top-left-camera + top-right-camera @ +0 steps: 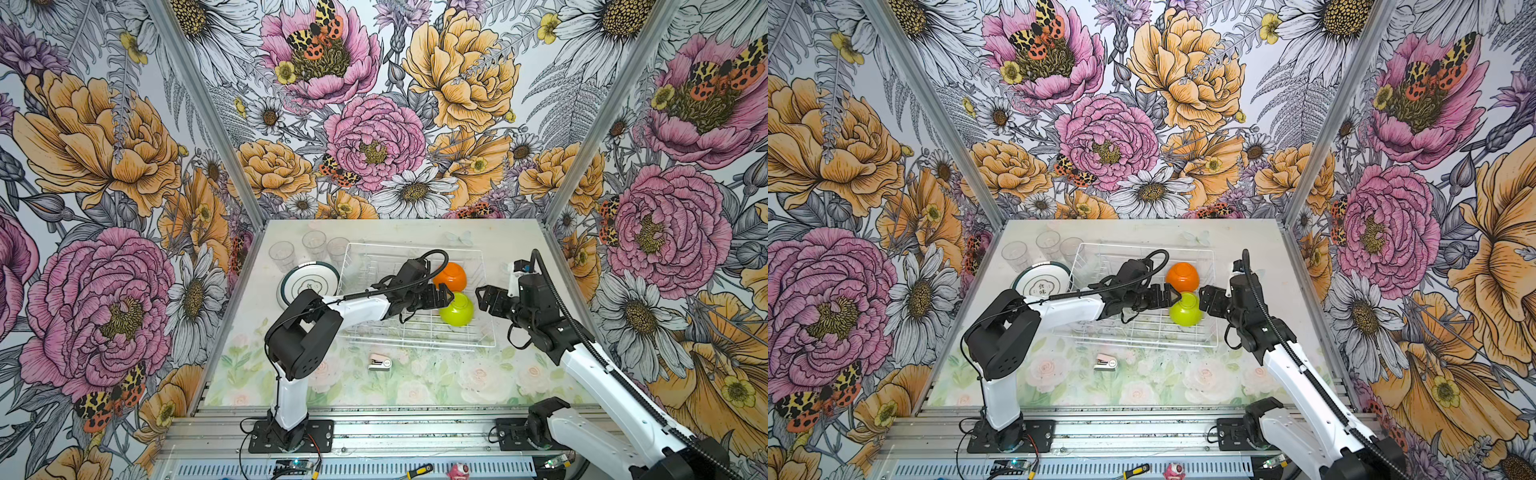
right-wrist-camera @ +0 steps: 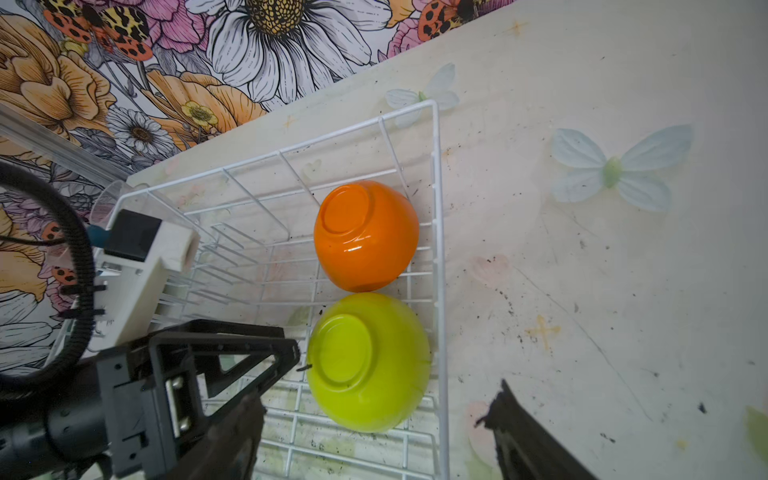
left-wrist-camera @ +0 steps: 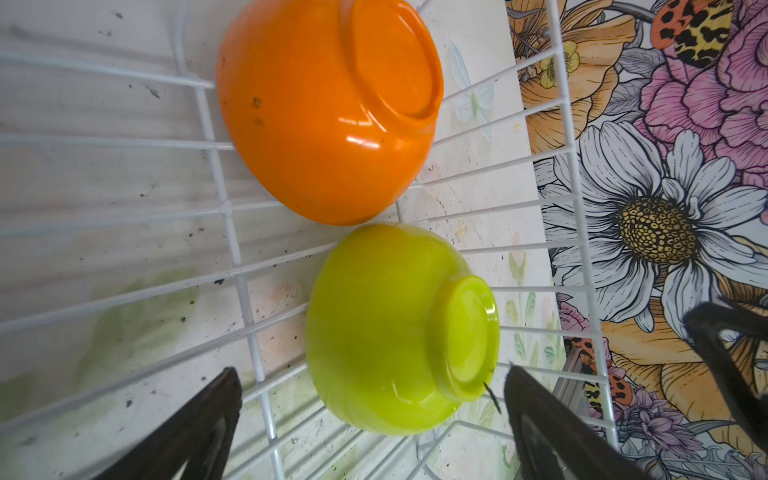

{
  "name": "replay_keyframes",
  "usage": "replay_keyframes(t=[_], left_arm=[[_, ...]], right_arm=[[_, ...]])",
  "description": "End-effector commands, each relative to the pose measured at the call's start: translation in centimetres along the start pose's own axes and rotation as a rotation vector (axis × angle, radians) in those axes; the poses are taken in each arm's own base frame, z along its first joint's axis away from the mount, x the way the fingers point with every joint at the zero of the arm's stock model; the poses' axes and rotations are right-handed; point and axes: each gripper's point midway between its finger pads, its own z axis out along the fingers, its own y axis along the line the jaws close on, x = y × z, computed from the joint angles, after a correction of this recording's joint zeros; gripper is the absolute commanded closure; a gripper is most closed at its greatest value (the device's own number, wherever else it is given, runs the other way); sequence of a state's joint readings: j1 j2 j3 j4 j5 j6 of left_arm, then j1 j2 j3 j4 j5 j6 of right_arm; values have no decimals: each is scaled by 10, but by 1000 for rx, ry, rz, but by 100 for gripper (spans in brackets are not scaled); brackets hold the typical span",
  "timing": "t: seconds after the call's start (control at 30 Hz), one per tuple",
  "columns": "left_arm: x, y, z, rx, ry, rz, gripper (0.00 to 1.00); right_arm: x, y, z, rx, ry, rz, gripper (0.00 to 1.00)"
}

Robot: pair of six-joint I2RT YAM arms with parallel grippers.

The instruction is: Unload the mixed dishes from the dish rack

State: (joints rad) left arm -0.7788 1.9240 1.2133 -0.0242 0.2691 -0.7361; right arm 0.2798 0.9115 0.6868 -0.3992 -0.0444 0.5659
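The dish rack (image 1: pixel 419 344) is a white wire basket in mid-table. At its right end an orange bowl (image 1: pixel 451 275) and a lime-green bowl (image 1: pixel 457 311) lie upside down, side by side. My left gripper (image 1: pixel 446 297) reaches across the rack and is open, one fingertip (image 2: pixel 291 353) right at the lime bowl (image 2: pixel 368 361); in the left wrist view that bowl (image 3: pixel 399 328) lies between the spread fingers. My right gripper (image 1: pixel 481 299) is open just outside the rack's right wall, facing the lime bowl, with nothing in it. Stacked plates (image 1: pixel 309 280) and three clear tumblers (image 1: pixel 314 243) stand on the table left of the rack.
A small pink-white stapler-like object (image 1: pixel 379 362) lies on the table in front of the rack. Flowered walls close in the table at the back and on both sides. The two grippers face each other closely over the rack's right end.
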Motion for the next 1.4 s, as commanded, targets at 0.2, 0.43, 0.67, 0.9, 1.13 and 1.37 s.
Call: replay_keyframes(t=[0.2, 0.43, 0.67, 0.9, 1.13, 1.37], left_arm=[[12, -24, 20, 123, 43, -57, 1], [21, -19, 31, 119, 60, -88, 1], [27, -20, 36, 132, 81, -118, 1], [31, -23, 38, 167, 95, -160, 1], [17, -31, 33, 315, 22, -284, 1], [13, -46, 27, 396, 16, -294, 1]], right_arm=[[10, -1, -7, -45, -18, 72, 14], [15, -4, -6, -38, -10, 82, 14], [17, -6, -3, -33, 1, 91, 14], [23, -9, 0, -22, 15, 102, 15], [27, -13, 1, -11, 18, 108, 15], [29, -16, 1, -2, 16, 103, 15]])
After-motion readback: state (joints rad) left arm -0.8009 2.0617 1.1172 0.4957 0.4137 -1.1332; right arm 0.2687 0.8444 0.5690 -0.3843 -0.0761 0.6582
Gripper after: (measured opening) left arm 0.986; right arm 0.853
